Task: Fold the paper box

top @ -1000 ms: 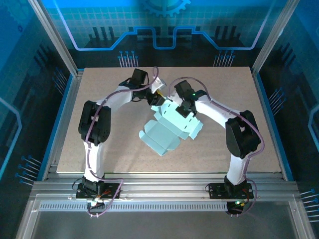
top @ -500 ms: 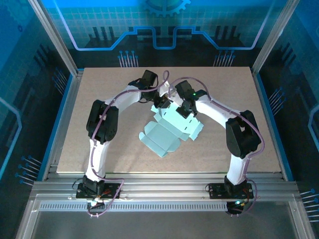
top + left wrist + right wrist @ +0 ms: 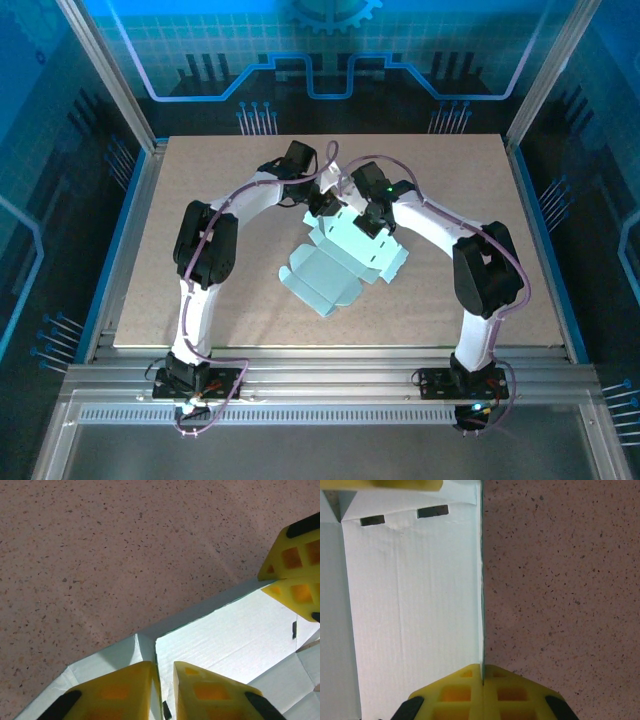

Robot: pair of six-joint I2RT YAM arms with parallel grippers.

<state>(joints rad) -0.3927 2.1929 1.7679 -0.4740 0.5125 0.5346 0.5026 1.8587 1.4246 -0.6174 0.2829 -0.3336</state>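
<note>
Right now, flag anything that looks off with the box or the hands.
Nothing looks damaged. The box is a half-folded blank lying at a slant to the table edges, its far panel raised. The left hand is closing on that panel's edge and the right hand pinches it.

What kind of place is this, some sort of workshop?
Probably a robot test cell or lab. Two arms are bolted to an aluminium frame at the edge of a speckled table, blue panels wall it in, and both end effectors work on one paper box.
</note>
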